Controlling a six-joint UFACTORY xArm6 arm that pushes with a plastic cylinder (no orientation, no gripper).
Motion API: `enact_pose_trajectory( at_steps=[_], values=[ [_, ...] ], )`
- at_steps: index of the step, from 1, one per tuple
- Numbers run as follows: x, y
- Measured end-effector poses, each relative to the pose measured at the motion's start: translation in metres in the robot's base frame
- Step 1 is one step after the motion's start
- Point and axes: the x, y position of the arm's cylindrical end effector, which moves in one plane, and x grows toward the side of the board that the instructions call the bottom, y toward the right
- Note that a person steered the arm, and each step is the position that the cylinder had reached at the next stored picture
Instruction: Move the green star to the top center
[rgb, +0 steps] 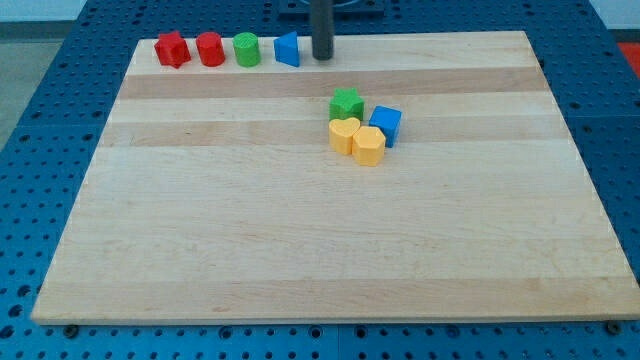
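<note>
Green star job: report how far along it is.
Done: nothing visible; the green star sits below the top edge in a cluster with two yellow blocks and a blue cube. In hand: my tip rests at top center, apart from it. Left: the whole push upward.

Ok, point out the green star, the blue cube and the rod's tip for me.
green star (346, 102), camera view, top face.
blue cube (386, 123), camera view, top face.
my tip (322, 57), camera view, rod's lower end, right of the top row.

Rod (322, 25) cut off at 12 o'clock edge, arm above unseen. Green star (346, 102) lower side hidden behind yellow heart (344, 134). Blue cube (386, 123) partly covered by yellow block (368, 146).
</note>
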Motion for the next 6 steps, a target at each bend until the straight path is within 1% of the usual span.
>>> enact_pose_trajectory(
  at_steps=[1, 2, 3, 4, 5, 6],
  values=[
    [0.02, 0.04],
    [0.028, 0.031],
    [0.032, -0.003],
    [0.058, -0.04],
    [0.098, -0.071],
    [0.134, -0.073]
  ],
)
